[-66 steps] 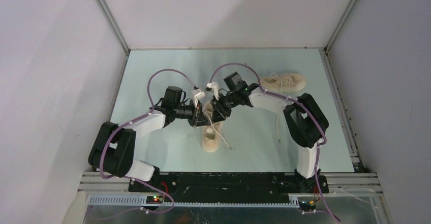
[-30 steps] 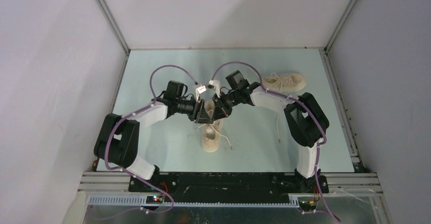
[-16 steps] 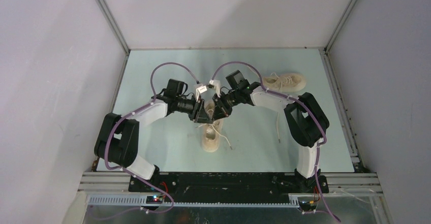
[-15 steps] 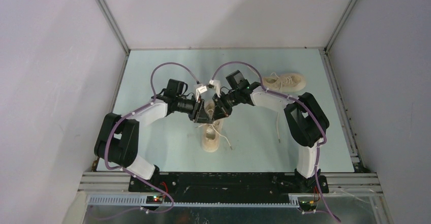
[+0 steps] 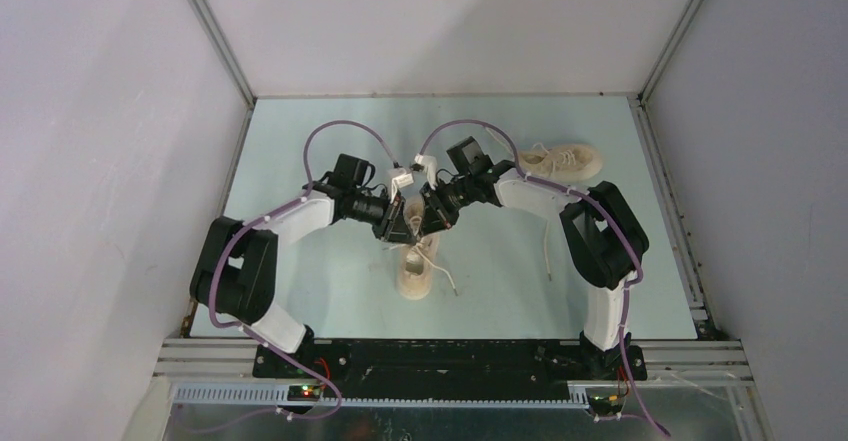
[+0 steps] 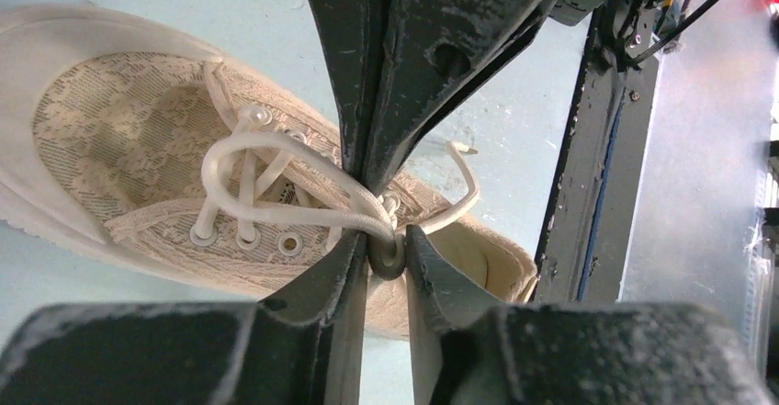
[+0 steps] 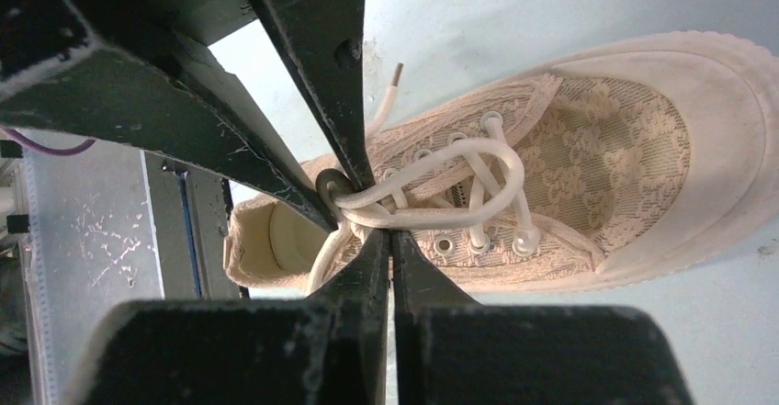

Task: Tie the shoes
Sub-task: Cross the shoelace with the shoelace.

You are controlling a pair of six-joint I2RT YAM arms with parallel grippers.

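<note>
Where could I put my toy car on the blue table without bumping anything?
Bare table lies at the far left corner, behind the left arm, and near the front between the middle shoe and the right arm. It's crowded in the middle, where the left gripper and right gripper pinch the lace.

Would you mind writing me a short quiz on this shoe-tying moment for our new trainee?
1. Multiple choice: the left claw and right claw both pinch the near shoe's: A) laces, B) sole, C) heel.
2. True or false: the near shoe lies sole up.
3. Short answer: on which arm's side does the far shoe lie?
Key: 1 A; 2 false; 3 the right arm's.
</note>
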